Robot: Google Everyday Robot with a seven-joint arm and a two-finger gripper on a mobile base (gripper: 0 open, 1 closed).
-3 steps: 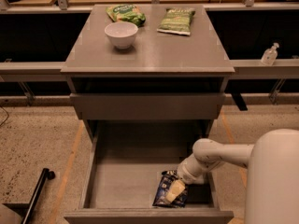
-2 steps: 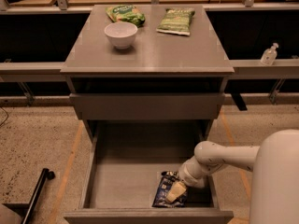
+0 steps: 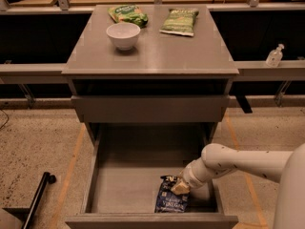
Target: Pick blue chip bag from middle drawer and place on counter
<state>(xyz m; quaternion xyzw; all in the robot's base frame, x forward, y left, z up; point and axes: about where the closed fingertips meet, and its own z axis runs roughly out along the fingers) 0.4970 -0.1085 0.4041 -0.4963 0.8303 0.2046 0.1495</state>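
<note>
The blue chip bag (image 3: 171,197) lies on the floor of the open middle drawer (image 3: 128,175), near its front right corner. My gripper (image 3: 180,187) reaches down into the drawer from the right on a white arm (image 3: 238,162) and is at the bag's top edge, touching it. The counter (image 3: 157,56) is the grey top of the cabinet above the drawer.
On the counter stand a white bowl (image 3: 123,35) and two green chip bags (image 3: 127,13) (image 3: 180,21) at the back. A closed grey drawer front (image 3: 150,109) sits above the open drawer. A sanitizer bottle (image 3: 275,56) stands on a ledge at right. A black pole (image 3: 38,194) lies on the floor at left.
My arm has shifted slightly; the gripper stays at the bag's top edge. The bag has not visibly moved.
</note>
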